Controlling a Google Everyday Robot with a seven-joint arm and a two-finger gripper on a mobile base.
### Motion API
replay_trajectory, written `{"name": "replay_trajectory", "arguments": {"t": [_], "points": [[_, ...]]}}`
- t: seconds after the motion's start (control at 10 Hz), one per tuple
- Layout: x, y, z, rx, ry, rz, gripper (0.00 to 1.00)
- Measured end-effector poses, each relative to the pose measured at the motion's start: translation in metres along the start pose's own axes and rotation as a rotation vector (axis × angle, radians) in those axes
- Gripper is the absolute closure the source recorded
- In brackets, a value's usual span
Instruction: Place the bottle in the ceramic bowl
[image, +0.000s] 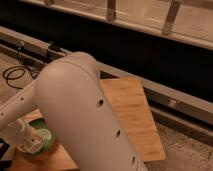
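Observation:
The dark green ceramic bowl (46, 136) with pale swirl lines sits at the lower left of the wooden table (131, 107), partly covered by my arm. My gripper (28, 142) hangs over the bowl's left part, at the end of the white forearm. The big white arm (85, 115) fills the foreground and hides most of the table's left side. I cannot make out the bottle apart from the white gripper parts.
A black cable (14, 75) lies coiled on the floor at the left. A metal rail (165, 96) runs behind the table under a dark wall. Speckled floor (187, 150) lies right of the table's edge.

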Motion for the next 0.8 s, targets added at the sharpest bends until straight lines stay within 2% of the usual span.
{"name": "replay_trajectory", "arguments": {"t": [0.2, 0.5, 0.8], "points": [[-0.005, -0.014, -0.004, 0.009, -0.014, 0.021, 1.00], [-0.009, -0.056, -0.012, 0.002, -0.037, 0.090, 1.00], [-0.009, -0.056, -0.012, -0.005, -0.034, 0.090, 0.94]]}}
